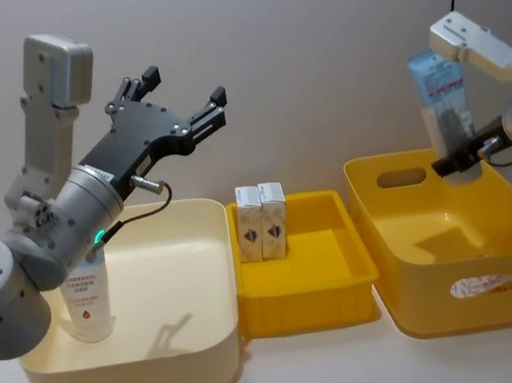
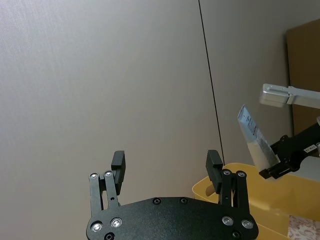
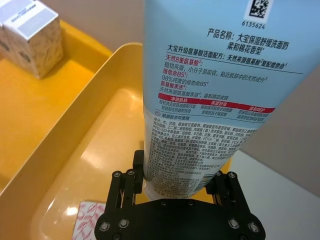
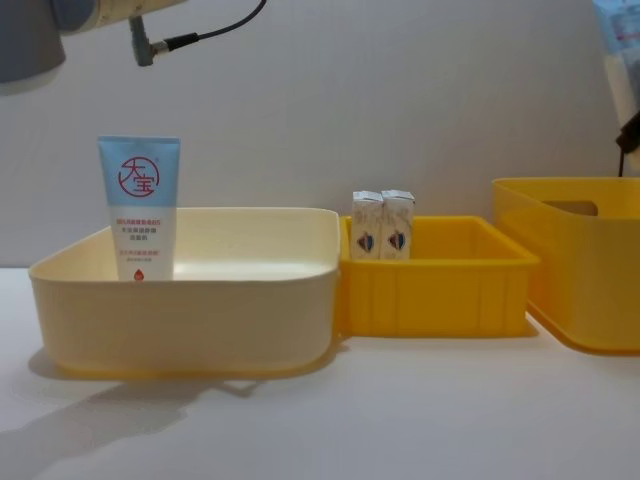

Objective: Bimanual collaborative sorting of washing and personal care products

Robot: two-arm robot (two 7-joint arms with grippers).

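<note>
Over the deep yellow bin at the robot's right, the right gripper pinches the cap end of a pale blue face-wash tube held upright above the bin's inside, not yet dropped, so sorting looks mostly done with this piece left. Already placed: a flat blue-white tube with a red round logo standing in the cream bin, and two small white cartons upright, touching, in the middle yellow tray. Left gripper is raised above the cream bin, fingers spread, holding nothing (the held tube carries dense printed text and a barcode).
</note>
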